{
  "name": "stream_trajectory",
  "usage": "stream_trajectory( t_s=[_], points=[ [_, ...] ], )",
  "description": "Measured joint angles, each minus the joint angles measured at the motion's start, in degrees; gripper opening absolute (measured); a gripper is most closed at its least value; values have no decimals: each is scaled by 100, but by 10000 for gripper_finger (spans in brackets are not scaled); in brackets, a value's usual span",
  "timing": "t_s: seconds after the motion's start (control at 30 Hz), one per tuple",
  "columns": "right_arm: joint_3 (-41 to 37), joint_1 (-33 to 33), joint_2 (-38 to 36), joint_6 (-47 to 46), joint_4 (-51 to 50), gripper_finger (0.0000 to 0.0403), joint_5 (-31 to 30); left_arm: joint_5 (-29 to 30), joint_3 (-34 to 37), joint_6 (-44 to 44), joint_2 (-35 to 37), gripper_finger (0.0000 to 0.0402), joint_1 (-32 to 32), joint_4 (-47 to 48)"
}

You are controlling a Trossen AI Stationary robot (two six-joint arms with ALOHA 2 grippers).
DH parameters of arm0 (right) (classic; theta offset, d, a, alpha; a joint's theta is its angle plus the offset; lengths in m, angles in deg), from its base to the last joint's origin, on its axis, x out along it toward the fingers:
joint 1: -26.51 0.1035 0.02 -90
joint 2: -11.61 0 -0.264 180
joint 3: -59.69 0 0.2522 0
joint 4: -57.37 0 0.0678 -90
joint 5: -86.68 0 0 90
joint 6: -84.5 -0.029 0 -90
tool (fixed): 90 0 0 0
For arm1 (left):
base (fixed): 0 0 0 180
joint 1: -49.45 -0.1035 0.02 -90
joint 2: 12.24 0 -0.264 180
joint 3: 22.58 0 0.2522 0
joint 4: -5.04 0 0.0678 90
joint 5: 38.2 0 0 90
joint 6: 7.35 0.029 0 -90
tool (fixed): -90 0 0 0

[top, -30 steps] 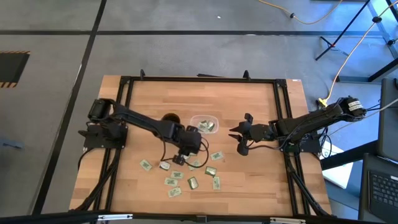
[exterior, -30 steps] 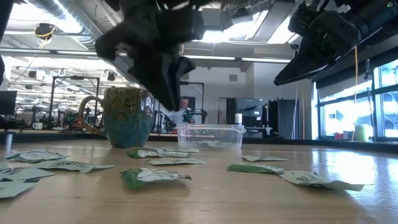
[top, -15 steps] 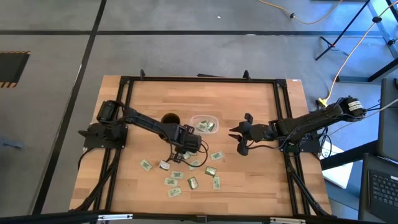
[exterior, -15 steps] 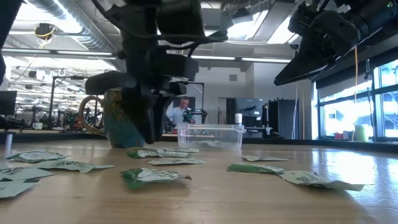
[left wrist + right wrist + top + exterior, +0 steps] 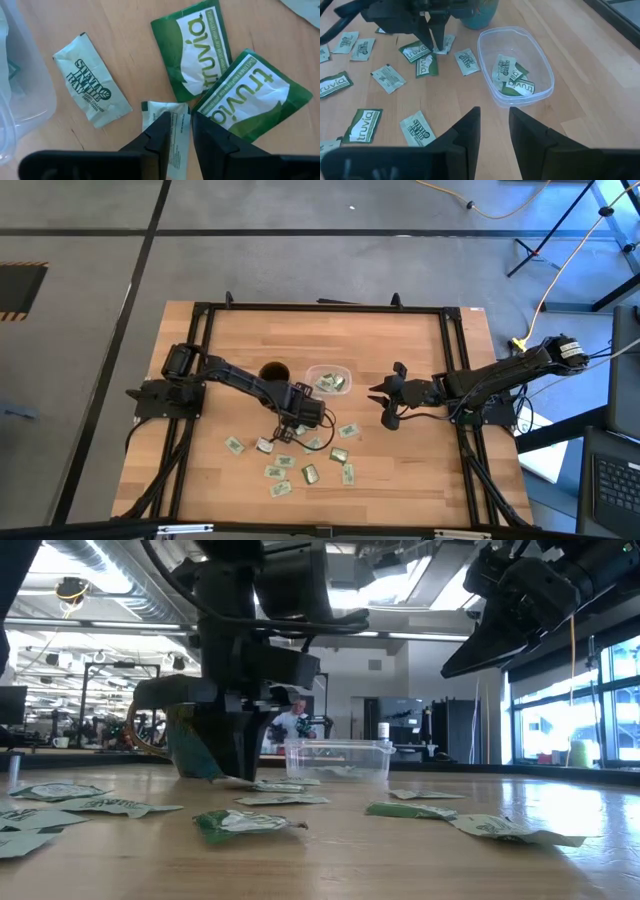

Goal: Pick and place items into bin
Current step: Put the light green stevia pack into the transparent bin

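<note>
Several small pale green and white packets [image 5: 300, 455] lie flat on the wooden table, mostly near its front edge. The clear bin [image 5: 312, 372] stands beside the brown mug [image 5: 273, 371] and holds a few packets [image 5: 512, 75]. My left gripper [image 5: 185, 132] points down at the table in front of the mug, with a narrow gap between its fingers. It stands over a pale packet [image 5: 175, 107], next to two green packets [image 5: 197, 47]. My right gripper [image 5: 378, 402] hangs open above the table, right of the bin, with nothing between its fingers. My left gripper comes at the pale packet from above, pointing down. One finger [image 5: 160, 137] stands over the packet's face, and the packet's long edge [image 5: 186, 117] shows in the gap between the fingers. Whether the fingertips touch the packet, I cannot tell; it lies flat on the table.
A white packet [image 5: 91, 92] lies between the bin wall [image 5: 20, 90] and my left gripper. The mug [image 5: 190, 735] stands close behind that gripper. Bare wood lies toward the far edge and along the table's right side.
My left gripper has come down from above the packets to the table top in front of the mug, tipping to point more steeply down. The packets have stayed where they were.
</note>
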Motion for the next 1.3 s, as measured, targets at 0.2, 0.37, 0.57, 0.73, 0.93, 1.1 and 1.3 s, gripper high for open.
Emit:
stream_trajectory(
  t_s=[0.2,0.37,0.57,0.73,0.93,1.1,1.3],
  points=[
    [0,0,0,-2,-9,106,0,-8,2,-72,-12,53,1,3],
    [0,0,0,-1,-13,106,0,12,5,-85,-21,24,1,-4],
    [0,0,0,0,-13,106,0,19,9,-125,-27,3,-3,-3],
    [0,0,0,-1,-17,106,0,-5,34,-132,118,2,-8,59],
    [0,0,0,-2,-24,106,0,1,35,-145,584,2,-8,40],
    [0,0,0,-1,-22,106,1,511,33,-138,948,2,-8,-322],
    [0,0,-2,-2,-19,106,0,1041,26,269,1055,2,-143,-1218]
  ],
)
